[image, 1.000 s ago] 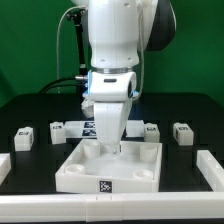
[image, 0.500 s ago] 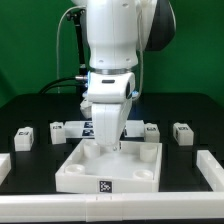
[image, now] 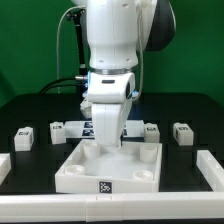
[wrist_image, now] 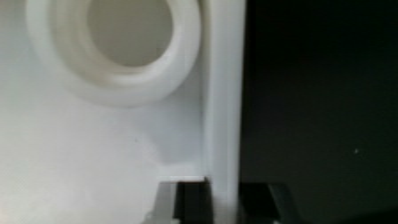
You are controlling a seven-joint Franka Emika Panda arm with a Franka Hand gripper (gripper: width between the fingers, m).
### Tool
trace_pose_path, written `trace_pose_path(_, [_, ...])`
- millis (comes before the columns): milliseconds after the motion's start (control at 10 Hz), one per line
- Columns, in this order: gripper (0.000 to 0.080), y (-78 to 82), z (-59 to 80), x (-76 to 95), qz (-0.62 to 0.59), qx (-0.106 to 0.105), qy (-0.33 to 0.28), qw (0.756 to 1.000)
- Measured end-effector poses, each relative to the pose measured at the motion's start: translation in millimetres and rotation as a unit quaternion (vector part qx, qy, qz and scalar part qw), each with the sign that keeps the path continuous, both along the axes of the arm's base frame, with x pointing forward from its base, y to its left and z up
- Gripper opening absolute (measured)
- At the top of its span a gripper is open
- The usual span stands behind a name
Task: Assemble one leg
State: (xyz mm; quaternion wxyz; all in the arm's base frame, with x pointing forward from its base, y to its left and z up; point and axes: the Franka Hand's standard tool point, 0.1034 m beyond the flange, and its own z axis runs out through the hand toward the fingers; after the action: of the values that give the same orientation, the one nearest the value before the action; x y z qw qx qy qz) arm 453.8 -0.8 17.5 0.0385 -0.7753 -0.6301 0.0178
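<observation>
- Clearly, we see the gripper (image: pixel 108 147) down at the far wall of the tray (image: pixel 75 175), at twelve o'clock from the tray's middle. The arm (image: pixel 110 60) fills the space above it.
- Black table (image: pixel 40 152) shows as open room on the tray's nine and three o'clock sides, between its outer walls and the nearest loose parts.
- We count four legs lying on the table, none of them held. These are the ten o'clock leg (image: pixel 23 137), the eleven o'clock leg (image: pixel 58 127), the one o'clock leg (image: pixel 150 129) and the two o'clock leg (image: pixel 183 133). All lie apart from the tray and the gripper.
- Only the wrist view shows the grip. The fingers (wrist_image: pixel 189 205) sit on both faces of the tray's thin wall and we see no gap, so we read the gripper (wrist_image: pixel 224 203) as clamped on the tray (wrist_image: pixel 89 160).
- That view also gives us a hollow round post on the tray floor near the gripped wall, with black table on the wall's other side.
- Only the exterior view shows the legs and the square marker (image: pixel 104 186) on the tray's six o'clock wall.
- The marker board (image: pixel 84 124) is partly hidden behind the arm.
- The frame cuts off a white part (image: pixel 3 163) at nine o'clock and a long white part (image: pixel 208 168) at three o'clock.
- The wrist view is blurred and its edge crops the fingertips.
</observation>
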Motion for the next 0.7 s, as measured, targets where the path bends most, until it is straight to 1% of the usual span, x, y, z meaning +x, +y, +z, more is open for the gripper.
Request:
trace_pose_path(500, [0.0057, 0.0, 0.0, 0.0, 0.000, 0.000, 0.000, 1.000])
trace_pose_path(700, [0.0057, 2.0, 1.2, 3.4, 0.031, -0.001, -0.004, 1.000])
